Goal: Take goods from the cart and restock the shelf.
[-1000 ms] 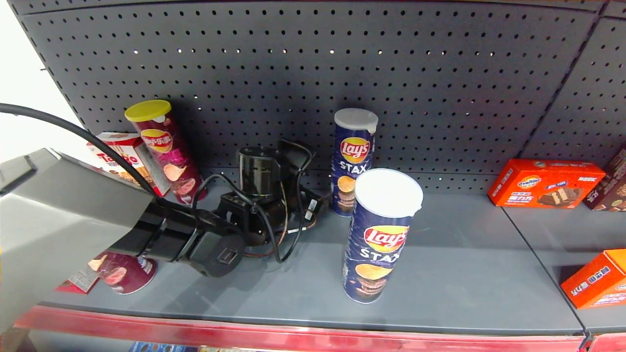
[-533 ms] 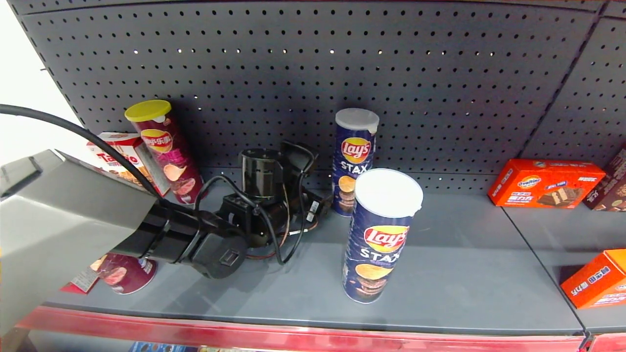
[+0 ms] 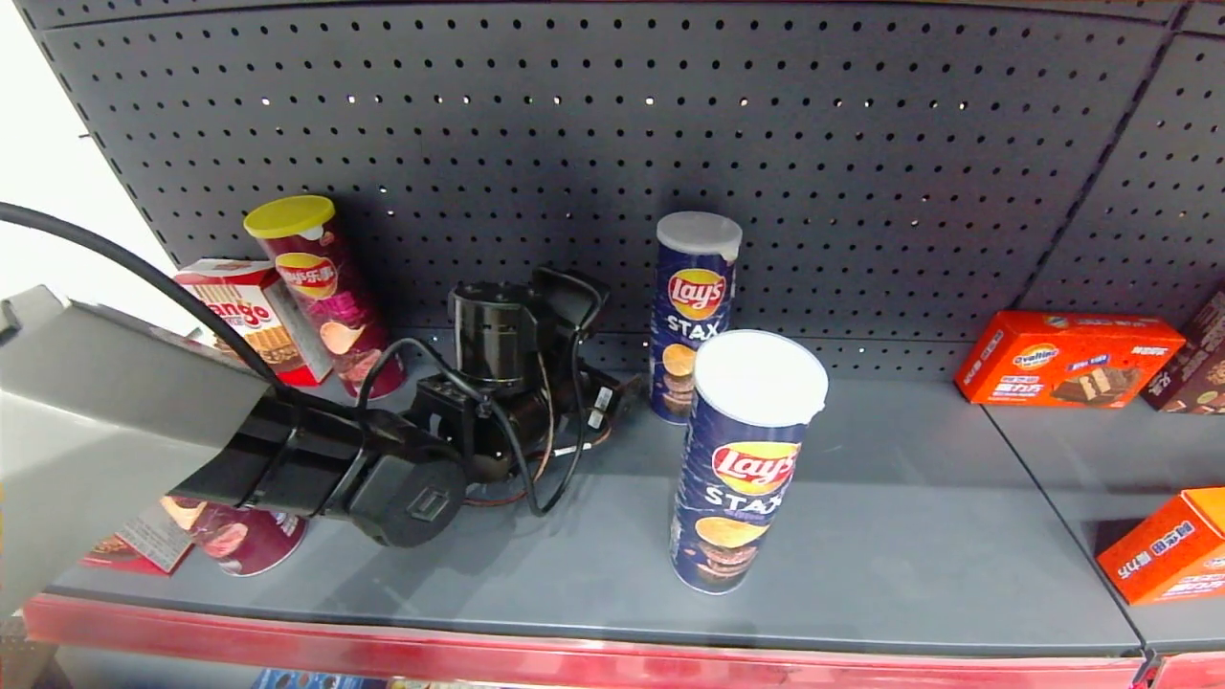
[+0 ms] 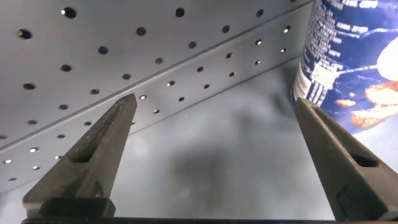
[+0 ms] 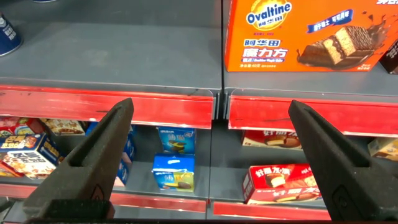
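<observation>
Two blue chip cans stand on the grey shelf [image 3: 909, 536], one at the back by the pegboard [image 3: 691, 316] and one nearer the front [image 3: 742, 459]. My left arm lies across the shelf, its wrist [image 3: 488, 421] just left of the back can. In the left wrist view my left gripper [image 4: 214, 102] is open with nothing between its fingers, facing the pegboard, and a blue can [image 4: 348, 62] stands beside one finger. My right gripper [image 5: 211, 106] is open and holds nothing, in front of the shelf's red front edge [image 5: 155, 99].
A maroon can with a yellow lid [image 3: 325, 292] and a red biscuit box [image 3: 244, 316] stand at the back left. Another maroon can [image 3: 239, 536] stands at the front left. Orange boxes [image 3: 1067, 359] [image 3: 1163, 545] sit to the right. Lower shelves hold packaged goods [image 5: 174, 171].
My left arm first edged right, then drew back to the left, away from the back blue can, uncovering more of the biscuit box. The cans have not moved.
</observation>
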Robot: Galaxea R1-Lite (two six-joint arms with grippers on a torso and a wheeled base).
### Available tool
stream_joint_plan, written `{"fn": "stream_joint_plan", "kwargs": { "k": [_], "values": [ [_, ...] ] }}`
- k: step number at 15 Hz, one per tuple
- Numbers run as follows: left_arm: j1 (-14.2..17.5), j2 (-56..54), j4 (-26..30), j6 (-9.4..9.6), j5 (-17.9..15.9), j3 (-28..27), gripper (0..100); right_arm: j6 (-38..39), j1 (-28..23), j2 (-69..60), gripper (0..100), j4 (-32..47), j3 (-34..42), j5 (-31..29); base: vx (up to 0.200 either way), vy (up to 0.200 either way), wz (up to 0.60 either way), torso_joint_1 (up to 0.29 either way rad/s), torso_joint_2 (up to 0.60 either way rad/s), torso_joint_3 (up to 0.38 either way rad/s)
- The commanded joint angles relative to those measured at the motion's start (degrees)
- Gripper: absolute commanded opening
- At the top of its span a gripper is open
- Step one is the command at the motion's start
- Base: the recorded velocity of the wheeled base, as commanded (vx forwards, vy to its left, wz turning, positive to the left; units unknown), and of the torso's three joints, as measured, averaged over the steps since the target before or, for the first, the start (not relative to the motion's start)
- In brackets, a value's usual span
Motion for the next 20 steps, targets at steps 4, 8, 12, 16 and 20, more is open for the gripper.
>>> {"fn": "stream_joint_plan", "kwargs": {
  "k": [4, 8, 12, 16, 20],
  "values": [
    [-1.75, -11.60, -0.17, -2.10, 1.24, 8.77, 100, -0.01, 0.00, 0.01, 100, -0.01, 0.00, 0.01, 0.000, 0.000, 0.00, 0.000, 0.00, 0.000],
    [-2.37, -26.19, -0.79, -3.15, 1.15, 22.13, 100, -0.01, 0.00, 0.01, 100, -0.01, 0.00, 0.01, 0.000, 0.000, 0.00, 0.000, 0.00, 0.000],
    [-10.63, -39.11, -1.41, -8.07, 1.15, 30.83, 100, -0.01, 0.00, 0.01, 100, -0.01, 0.00, 0.01, 0.000, 0.000, 0.00, 0.000, 0.00, 0.000],
    [-21.62, -57.31, -1.32, -7.90, 1.06, 50.16, 100, -0.01, 0.00, 0.01, 100, -0.01, 0.00, 0.01, 0.000, 0.000, 0.00, 0.000, 0.00, 0.000],
    [-25.57, -67.59, 0.97, -7.55, 0.71, 57.28, 100, -0.01, 0.00, 0.01, 100, -0.01, 0.00, 0.01, 0.000, 0.000, 0.00, 0.000, 0.00, 0.000]
  ]
}}
